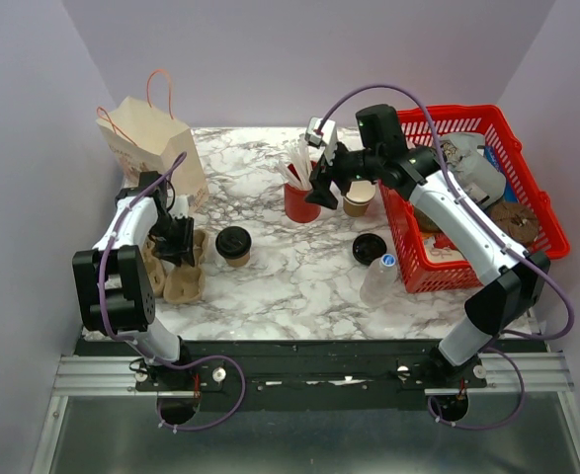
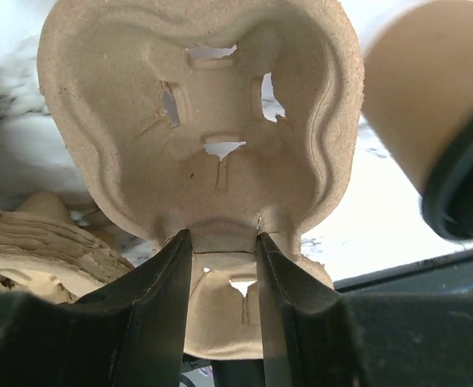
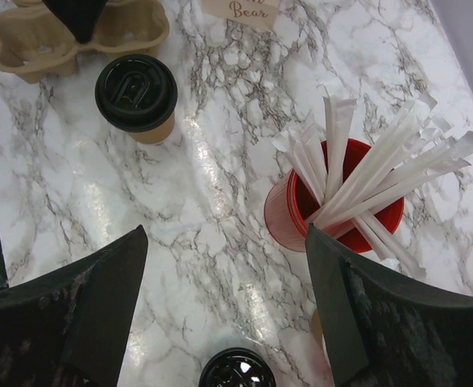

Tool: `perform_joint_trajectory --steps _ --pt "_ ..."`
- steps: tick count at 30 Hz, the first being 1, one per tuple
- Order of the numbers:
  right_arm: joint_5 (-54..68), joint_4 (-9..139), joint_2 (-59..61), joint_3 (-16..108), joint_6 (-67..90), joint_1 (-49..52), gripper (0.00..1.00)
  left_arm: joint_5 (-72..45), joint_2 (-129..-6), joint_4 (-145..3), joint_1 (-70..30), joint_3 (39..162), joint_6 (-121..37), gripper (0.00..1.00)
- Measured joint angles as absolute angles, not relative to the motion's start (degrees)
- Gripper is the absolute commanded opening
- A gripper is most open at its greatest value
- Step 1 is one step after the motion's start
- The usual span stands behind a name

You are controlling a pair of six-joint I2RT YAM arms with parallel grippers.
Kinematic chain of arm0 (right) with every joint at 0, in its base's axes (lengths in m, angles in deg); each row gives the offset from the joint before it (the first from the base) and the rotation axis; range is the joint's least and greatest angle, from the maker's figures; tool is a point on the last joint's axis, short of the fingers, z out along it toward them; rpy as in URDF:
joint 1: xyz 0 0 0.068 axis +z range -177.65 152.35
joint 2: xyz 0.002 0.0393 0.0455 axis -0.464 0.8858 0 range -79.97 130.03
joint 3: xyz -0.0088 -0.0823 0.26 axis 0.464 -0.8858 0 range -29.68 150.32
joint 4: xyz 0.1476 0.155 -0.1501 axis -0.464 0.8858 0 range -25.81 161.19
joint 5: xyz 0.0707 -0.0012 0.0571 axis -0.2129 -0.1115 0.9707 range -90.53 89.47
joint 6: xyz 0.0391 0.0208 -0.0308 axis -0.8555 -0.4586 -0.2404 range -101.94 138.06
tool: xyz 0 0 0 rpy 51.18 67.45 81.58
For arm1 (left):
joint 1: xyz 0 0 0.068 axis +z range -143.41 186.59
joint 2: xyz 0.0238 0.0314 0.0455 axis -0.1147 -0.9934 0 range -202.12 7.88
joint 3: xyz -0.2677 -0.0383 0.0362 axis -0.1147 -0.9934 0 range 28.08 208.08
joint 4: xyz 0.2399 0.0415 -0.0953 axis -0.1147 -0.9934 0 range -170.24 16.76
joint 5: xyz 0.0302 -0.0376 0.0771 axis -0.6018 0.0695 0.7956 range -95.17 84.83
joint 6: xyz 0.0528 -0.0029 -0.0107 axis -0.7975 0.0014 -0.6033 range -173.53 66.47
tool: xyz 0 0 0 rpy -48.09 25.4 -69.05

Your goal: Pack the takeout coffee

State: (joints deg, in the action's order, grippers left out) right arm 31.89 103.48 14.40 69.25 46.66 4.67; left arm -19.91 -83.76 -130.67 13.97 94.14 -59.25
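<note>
The takeout coffee (image 1: 233, 244), a small tan cup with a black lid, stands on the marble table left of centre. It also shows in the right wrist view (image 3: 136, 95) and at the right edge of the left wrist view (image 2: 429, 105). My left gripper (image 1: 178, 240) is shut on the middle ridge of a brown pulp cup carrier (image 1: 178, 276), just left of the coffee; the left wrist view shows the carrier (image 2: 196, 137) between my fingers (image 2: 220, 242). My right gripper (image 1: 324, 193) is open and empty, above the table beside the red cup (image 1: 299, 200).
The red cup (image 3: 333, 201) holds white wrapped straws. A lidless tan cup (image 1: 359, 199), a loose black lid (image 1: 370, 248) and a clear plastic bottle (image 1: 379, 278) lie near the red basket (image 1: 546, 212). A paper bag (image 1: 151, 148) stands at the back left.
</note>
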Motion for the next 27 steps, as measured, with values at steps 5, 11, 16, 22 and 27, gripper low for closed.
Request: perform_joint_trajectory --steps 5,11,16,22,27 --pt "31.4 103.2 14.3 68.0 46.7 4.7 0.88 -15.9 -84.4 -130.3 14.0 94.1 -57.5 0.31" --pt "31.0 103.2 14.3 67.4 46.9 4.7 0.89 -14.7 -84.4 -130.1 14.2 94.0 -57.3 0.52" --pt "30.8 103.2 14.3 67.4 47.0 4.7 0.89 -16.3 -83.5 -129.8 14.4 92.4 -58.3 0.61" --pt "30.8 103.2 14.3 67.4 47.0 4.7 0.89 -18.9 -80.7 -129.9 14.4 91.4 -59.6 0.63" --pt "30.8 103.2 14.3 67.4 47.0 4.7 0.89 -23.1 -75.4 -130.4 13.9 91.3 -62.7 0.72"
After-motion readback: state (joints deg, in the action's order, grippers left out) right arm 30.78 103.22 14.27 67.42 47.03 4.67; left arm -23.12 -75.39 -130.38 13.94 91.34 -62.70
